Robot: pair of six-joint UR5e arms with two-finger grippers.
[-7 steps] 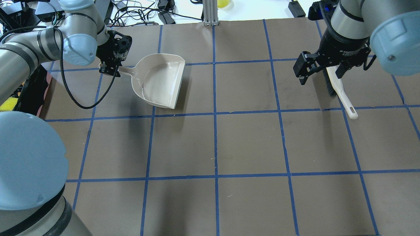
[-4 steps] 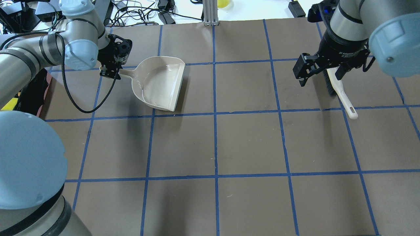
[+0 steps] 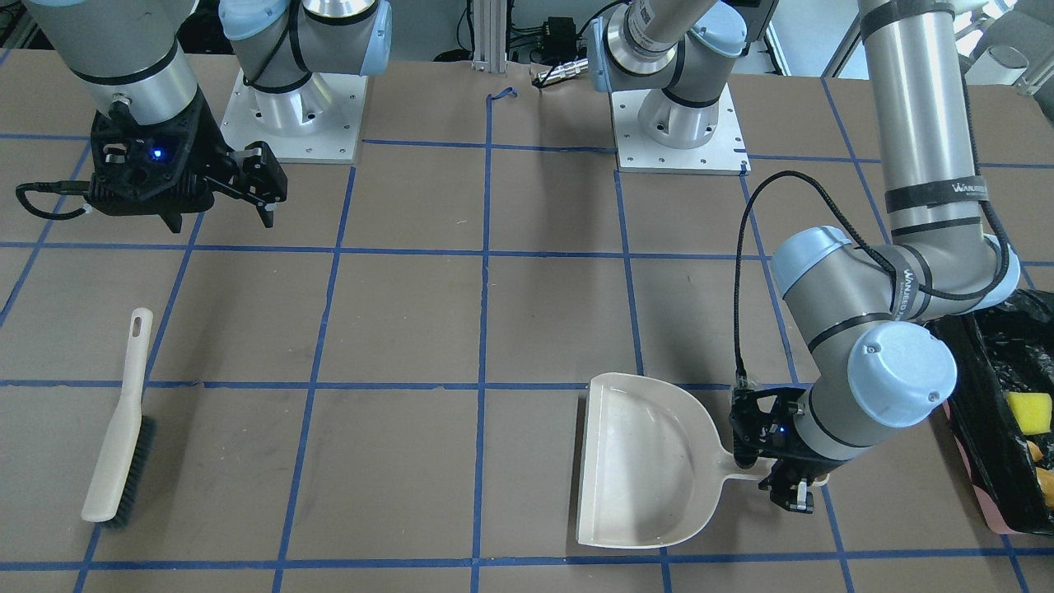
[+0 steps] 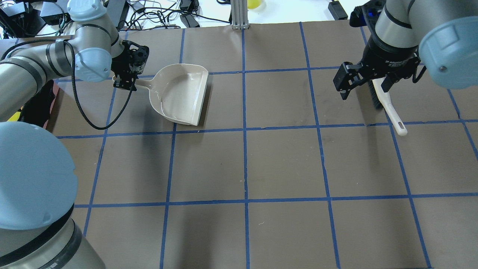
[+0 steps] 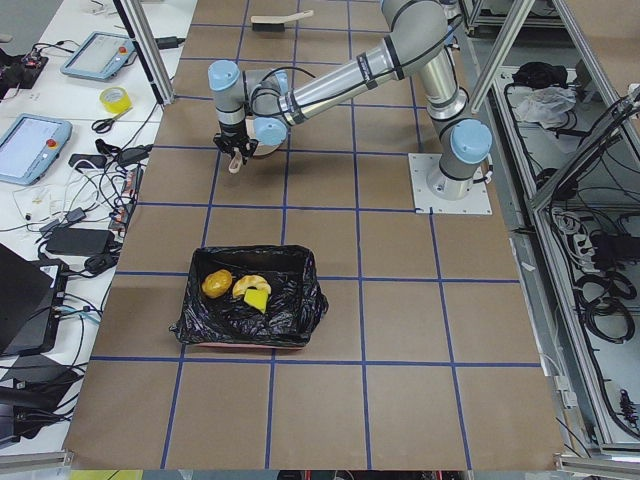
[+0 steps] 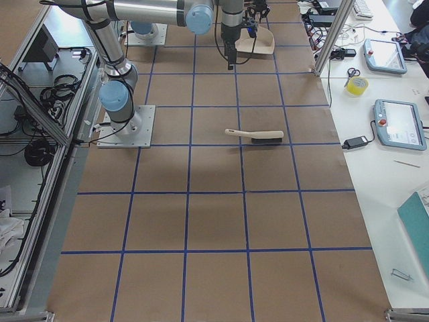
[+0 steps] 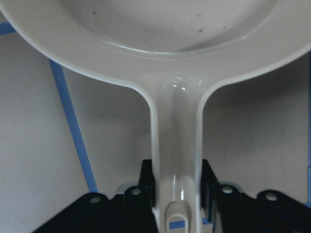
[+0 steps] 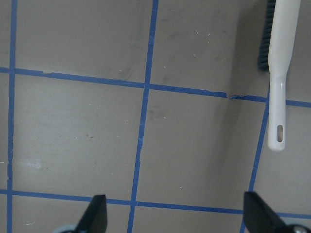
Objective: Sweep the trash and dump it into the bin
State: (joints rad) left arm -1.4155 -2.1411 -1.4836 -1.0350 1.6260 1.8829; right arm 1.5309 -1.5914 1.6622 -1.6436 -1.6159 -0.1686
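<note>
The trash lies inside the bin (image 5: pixel 250 312), a pink container lined with a black bag: a golden-brown lump (image 5: pixel 216 284), an orange-white crescent (image 5: pixel 247 285) and a yellow wedge (image 5: pixel 257 299). The bin also shows at the right edge of the front view (image 3: pixel 992 428), with the yellow wedge (image 3: pixel 1027 412) in it. My left gripper (image 4: pixel 125 80) (image 7: pixel 177 189) is shut on the handle of the beige dustpan (image 4: pixel 181 93) (image 3: pixel 642 461), which is empty and is held a little above the table. My right gripper (image 4: pixel 364 84) (image 8: pixel 177 216) is open and empty above the table, beside the brush (image 4: pixel 386 104) (image 8: pixel 282 63).
The brush (image 3: pixel 119 436) lies flat on the brown paper with blue tape lines. Cables and devices crowd the strip beyond the table's far edge (image 4: pixel 168 18). A metal post (image 4: pixel 239 15) stands at the far middle.
My left gripper has shifted slightly with the dustpan, turning it a little. My right gripper has moved slightly; it stays open. The brush has not moved.
</note>
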